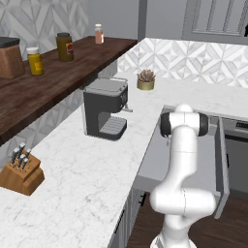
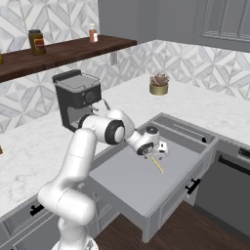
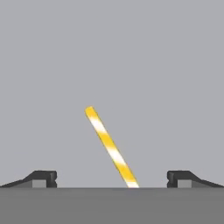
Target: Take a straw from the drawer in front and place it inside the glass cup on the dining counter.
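**Over the open drawer, lining up on the straw**

Drawer (image 2: 132, 183) is pulled out w/ its flat grey floor exposed, so I can reach in from above. The straw (image 2: 157, 164), yellow/white striped, lies flat on that floor near the middle, nothing else close to it, easy pick. My arm folds fwd from the base, elbow high, wrist bent down into the drawer. My gripper (image 3: 112, 179) points at the floor just above the straw, jaws spread wide & empty. In the hand view the straw runs diagonally btwn my fingertips (image 3: 43, 177), its near end about centred. I'd judge: drop & close next.
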Motion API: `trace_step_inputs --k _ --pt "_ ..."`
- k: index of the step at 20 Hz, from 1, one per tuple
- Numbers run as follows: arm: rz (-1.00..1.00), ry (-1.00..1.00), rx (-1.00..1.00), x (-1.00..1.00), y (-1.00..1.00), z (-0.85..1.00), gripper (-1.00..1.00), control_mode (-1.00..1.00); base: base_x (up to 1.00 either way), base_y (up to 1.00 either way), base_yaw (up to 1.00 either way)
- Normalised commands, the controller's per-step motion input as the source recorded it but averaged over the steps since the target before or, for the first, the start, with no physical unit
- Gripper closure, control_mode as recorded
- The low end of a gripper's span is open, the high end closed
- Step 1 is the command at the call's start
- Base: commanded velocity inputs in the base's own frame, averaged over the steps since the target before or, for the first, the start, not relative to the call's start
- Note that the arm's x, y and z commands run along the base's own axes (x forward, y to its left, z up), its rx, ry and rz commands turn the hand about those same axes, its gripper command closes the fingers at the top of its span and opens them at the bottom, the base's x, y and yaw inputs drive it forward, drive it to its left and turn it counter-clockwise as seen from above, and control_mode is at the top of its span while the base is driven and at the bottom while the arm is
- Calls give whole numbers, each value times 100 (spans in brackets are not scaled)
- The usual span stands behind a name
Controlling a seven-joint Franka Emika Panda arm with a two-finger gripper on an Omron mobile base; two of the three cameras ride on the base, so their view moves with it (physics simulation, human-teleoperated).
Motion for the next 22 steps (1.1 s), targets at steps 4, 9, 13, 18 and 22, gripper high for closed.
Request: trace_step_inputs --k 4,9,13,18,22 --pt "0 3 0 31 0 -24 -100 -100 0 0 0" --pt "1 2 0 27 0 -26 -100 -100 0 0 0" --pt "2 3 0 6 0 -36 -100 -100 0 0 0" --pt "2 2 0 0 2 -40 100 -100 0 0 0" --pt "0 0 0 0 0 -27 100 -100 0 0 0"
